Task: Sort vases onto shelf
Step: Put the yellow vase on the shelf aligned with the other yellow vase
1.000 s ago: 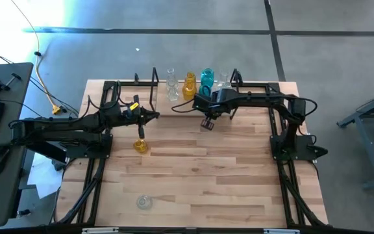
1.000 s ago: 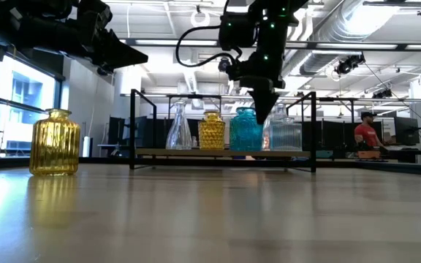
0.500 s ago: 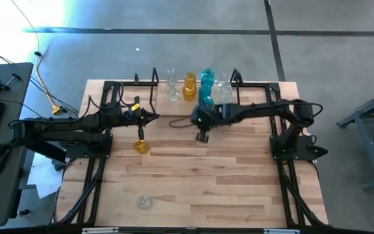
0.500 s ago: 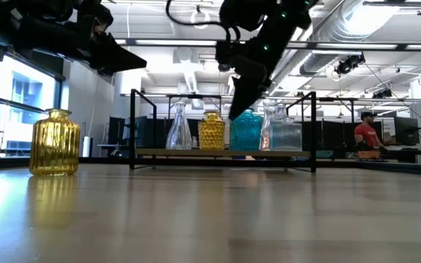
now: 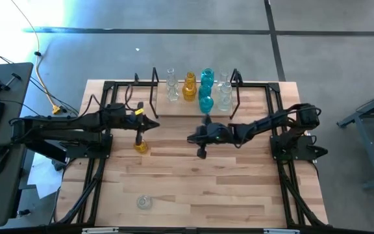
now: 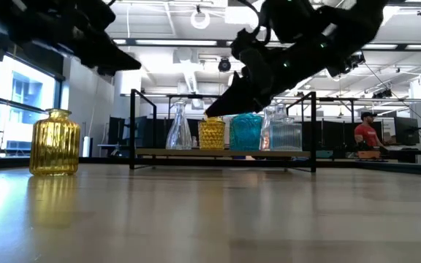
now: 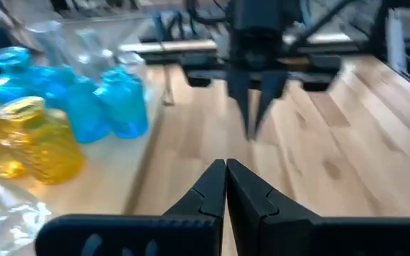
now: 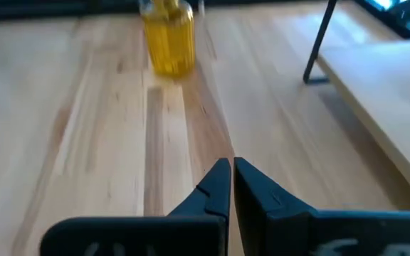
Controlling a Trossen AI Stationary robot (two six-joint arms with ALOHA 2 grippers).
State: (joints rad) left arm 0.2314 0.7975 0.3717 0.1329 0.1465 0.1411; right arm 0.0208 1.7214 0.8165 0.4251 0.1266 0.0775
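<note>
The shelf (image 5: 174, 109) stands at the table's far middle. On it are clear vases (image 5: 171, 85), an amber vase (image 5: 189, 87) and teal vases (image 5: 206, 97). A yellow ribbed vase (image 5: 140, 146) stands upright on its base on the tabletop, left of centre. A clear vase (image 5: 144, 202) sits near the front edge. My right gripper (image 5: 189, 139) is shut with nothing in it. It hangs above mid-table and points toward the yellow vase (image 8: 168, 39). My left gripper (image 5: 157, 125), also shut on nothing, hovers above and just to the right of the yellow vase.
The black arm frames (image 5: 96, 175) run along both table sides. The shelf's upright loop ends (image 6: 132, 128) stand at each end of the board. Bare wood (image 5: 226, 188) stretches over the near half of the table. A person (image 6: 366, 135) is in the room far behind.
My right gripper has left the shelf and moved toward the table's near edge and left while staying at about the same height. It has tipped from pointing down to nearly level, aimed toward the left. It has stayed shut. My left gripper has swung slightly toward the near edge.
</note>
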